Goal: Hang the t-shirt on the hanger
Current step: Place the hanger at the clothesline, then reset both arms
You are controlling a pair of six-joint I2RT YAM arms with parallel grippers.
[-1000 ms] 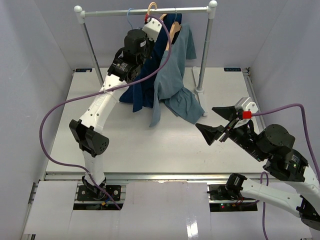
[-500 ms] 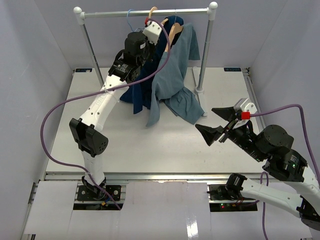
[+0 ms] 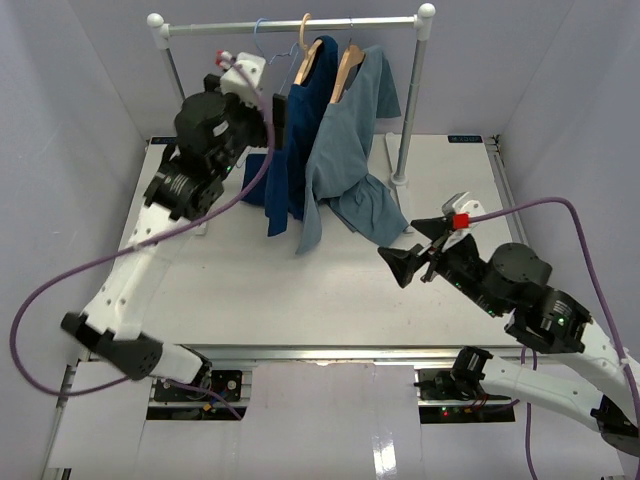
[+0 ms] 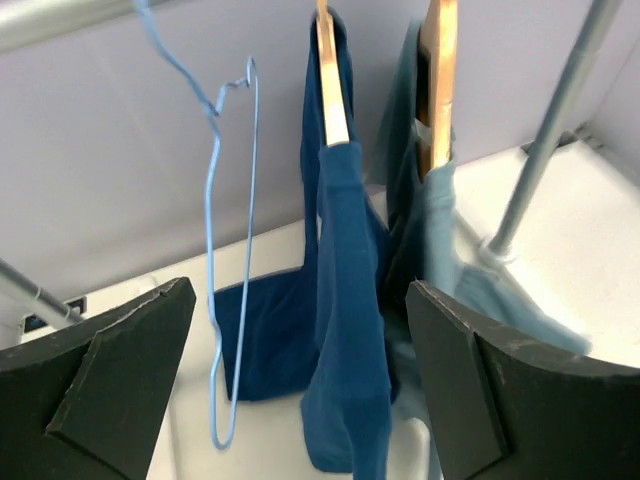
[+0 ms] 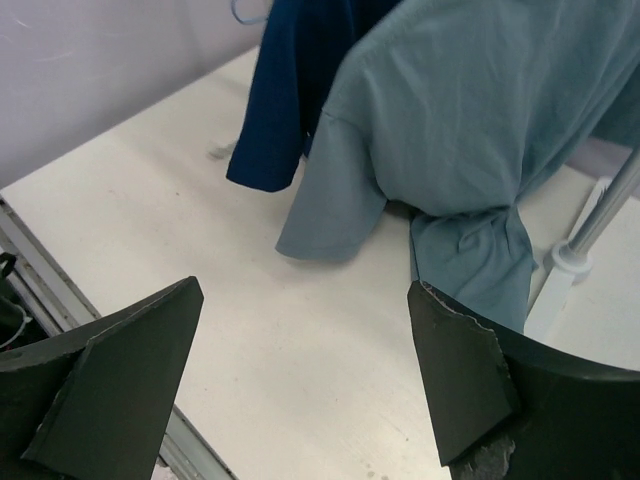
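The navy t-shirt point(image 3: 293, 150) point(image 4: 345, 300) hangs from the tan wooden hanger point(image 3: 309, 58) point(image 4: 331, 95), whose hook is over the rack's rail point(image 3: 290, 24). Its lower hem trails on the table. My left gripper point(image 3: 260, 100) point(image 4: 300, 295) stands open just left of the shirt, apart from it, with nothing between its fingers. My right gripper point(image 3: 408, 247) point(image 5: 305, 290) is open too, high over the table to the right of the hanging clothes, and holds nothing.
A grey-blue shirt point(image 3: 348, 150) point(image 5: 470, 130) hangs on a second wooden hanger point(image 3: 347, 68) point(image 4: 440, 80) right beside the navy one, its tail on the table. A thin light-blue wire hanger point(image 3: 262, 36) point(image 4: 228, 250) hangs to the left. Rack uprights point(image 3: 410, 100) point(image 3: 180, 90) stand at both ends.
My left gripper opened and let go at the hanger, then pulled back to the left. The navy t-shirt now hangs free on the rail. My right arm shifted slightly left.
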